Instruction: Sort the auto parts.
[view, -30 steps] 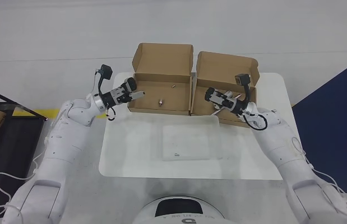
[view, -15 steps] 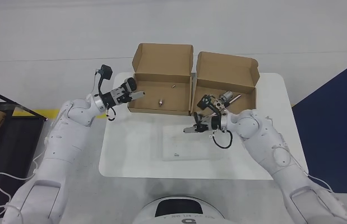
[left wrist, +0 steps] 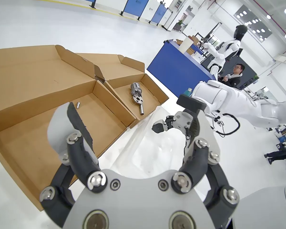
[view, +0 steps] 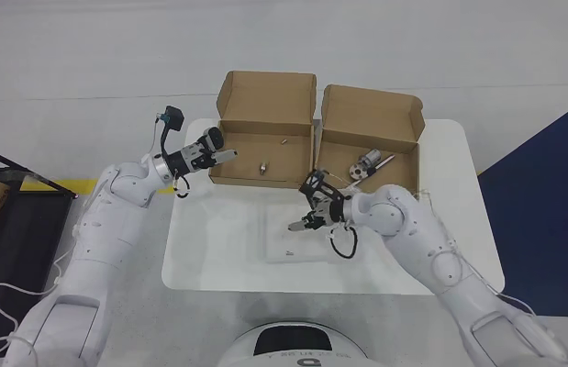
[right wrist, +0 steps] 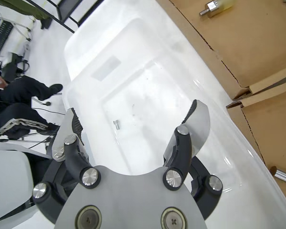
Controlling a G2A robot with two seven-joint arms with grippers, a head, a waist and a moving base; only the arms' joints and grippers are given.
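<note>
Hovering over the clear tray (right wrist: 138,48), our right gripper (right wrist: 135,110) is spread wide and empty. The small bolt (right wrist: 116,124) lies on the tray floor just ahead, nearer one finger. Our left gripper (left wrist: 133,115), also open, hangs well apart near the table's (view: 201,229) far-left corner.

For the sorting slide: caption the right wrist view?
Right gripper, fingers open, over the clear tray holding one small bolt; a threaded stud lies in the cardboard box beside it.
</note>
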